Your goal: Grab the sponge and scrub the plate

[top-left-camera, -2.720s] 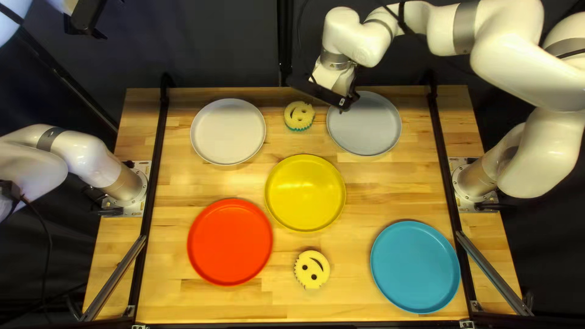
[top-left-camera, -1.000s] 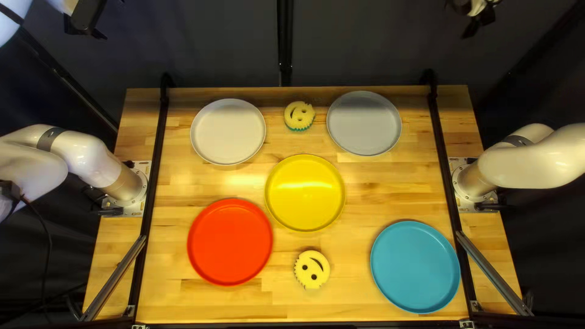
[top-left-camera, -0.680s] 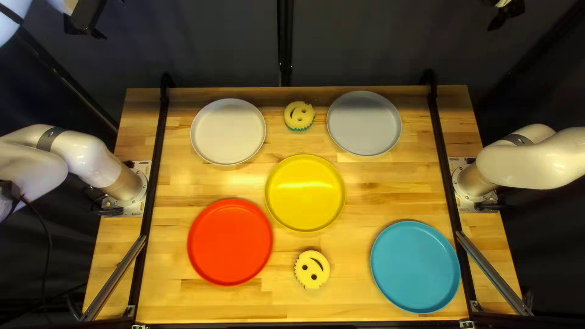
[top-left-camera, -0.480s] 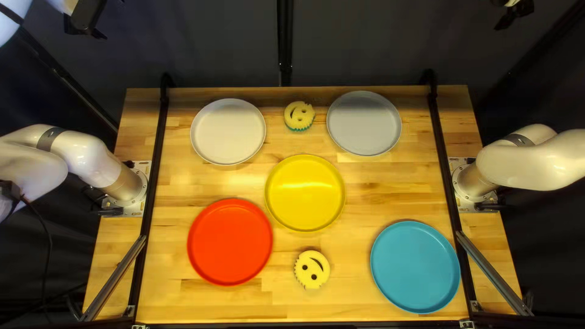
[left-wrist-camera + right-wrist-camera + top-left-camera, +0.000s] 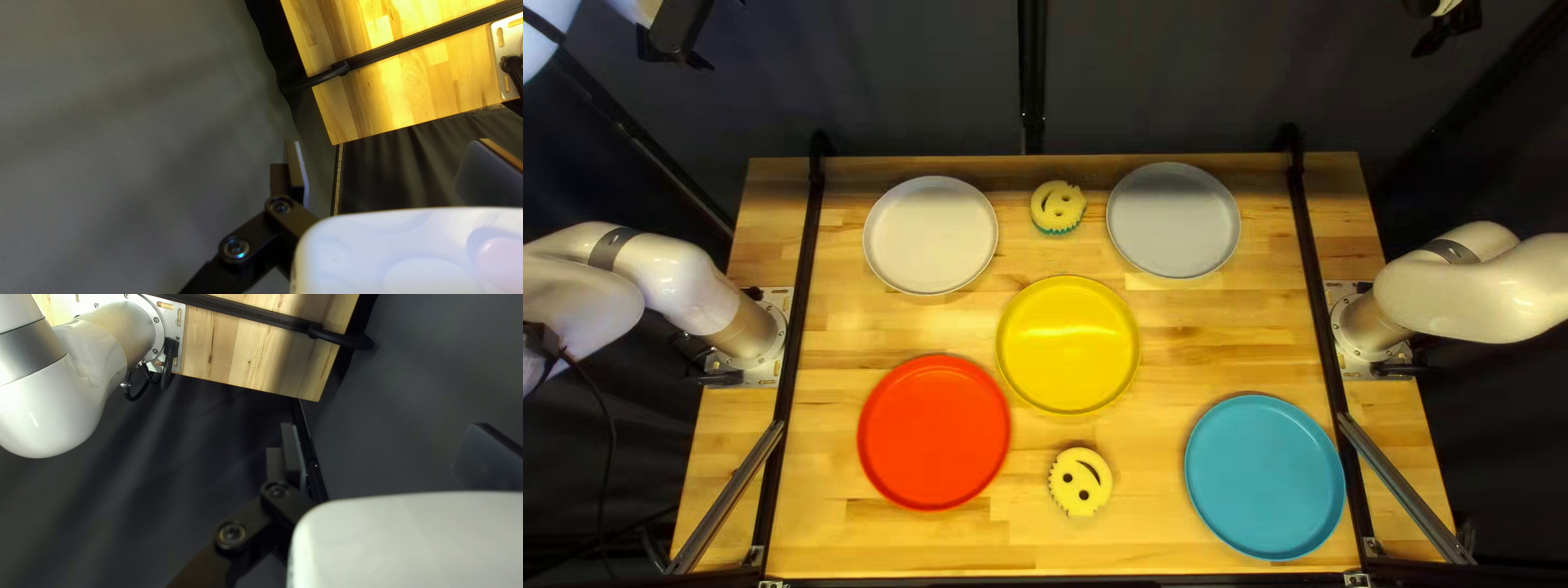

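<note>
Two-finger pairs spread, empty: left gripper (image 5: pixel 393 169) and right gripper (image 5: pixel 389 457) hung off table (image 5: pixel 1231 338)'s far corners. Round far sponge (image 5: pixel 1058 207) lay inward between them, beside grey plate (image 5: pixel 1174 220); neither clearly nearer.

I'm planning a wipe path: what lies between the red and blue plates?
A yellow smiley-face sponge, lying on the tabletop; the top left view shows it.
</note>
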Available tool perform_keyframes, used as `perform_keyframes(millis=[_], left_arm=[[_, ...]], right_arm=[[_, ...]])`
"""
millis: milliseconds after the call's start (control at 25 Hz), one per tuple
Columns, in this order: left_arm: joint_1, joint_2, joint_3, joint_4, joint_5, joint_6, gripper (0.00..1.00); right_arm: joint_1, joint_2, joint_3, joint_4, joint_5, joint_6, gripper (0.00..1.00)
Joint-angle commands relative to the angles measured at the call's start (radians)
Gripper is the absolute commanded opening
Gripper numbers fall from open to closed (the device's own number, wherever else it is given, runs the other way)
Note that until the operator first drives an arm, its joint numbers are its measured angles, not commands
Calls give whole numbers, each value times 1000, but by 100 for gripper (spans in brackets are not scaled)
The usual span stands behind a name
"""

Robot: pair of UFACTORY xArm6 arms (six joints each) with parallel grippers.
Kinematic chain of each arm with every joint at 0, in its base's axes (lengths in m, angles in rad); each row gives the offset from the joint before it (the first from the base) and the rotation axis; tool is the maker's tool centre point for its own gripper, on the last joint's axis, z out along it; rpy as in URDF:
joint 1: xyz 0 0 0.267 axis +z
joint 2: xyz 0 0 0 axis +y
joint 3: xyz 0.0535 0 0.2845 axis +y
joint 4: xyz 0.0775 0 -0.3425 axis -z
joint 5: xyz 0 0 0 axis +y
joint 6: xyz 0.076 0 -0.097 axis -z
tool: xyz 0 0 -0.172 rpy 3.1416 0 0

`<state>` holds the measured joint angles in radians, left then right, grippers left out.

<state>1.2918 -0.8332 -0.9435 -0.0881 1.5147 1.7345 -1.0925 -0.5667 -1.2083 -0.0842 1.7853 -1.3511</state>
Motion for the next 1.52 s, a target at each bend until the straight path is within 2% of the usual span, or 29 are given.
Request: perform_keyframes(millis=[40,360,520,720,880,920,1000,1200,1520], left_arm=[[0,0,0,0,0,0,100],[-4,2,11,-12,-10,1,100],[-120,-10,62,-9,-52,-73,100],[-292,-20,116,-16,-108,-183,100],[-527,4,184,14,-208,-339,100],[-554,11,192,17,-223,-355,100],[-677,58,231,30,-300,-445,100],[-885,194,263,17,-427,-604,100],[-1081,353,261,-45,-537,-667,100]], right_arm=[[0,0,0,0,0,0,100],[0,0,0,0,0,0,100],[0,0,0,0,0,0,100],[0,0,0,0,0,0,100],[0,0,0,0,0,0,100],[0,0,0,0,0,0,100],[0,0,0,0,0,0,100],[0,0,0,0,0,0,100],[0,0,0,0,0,0,100]])
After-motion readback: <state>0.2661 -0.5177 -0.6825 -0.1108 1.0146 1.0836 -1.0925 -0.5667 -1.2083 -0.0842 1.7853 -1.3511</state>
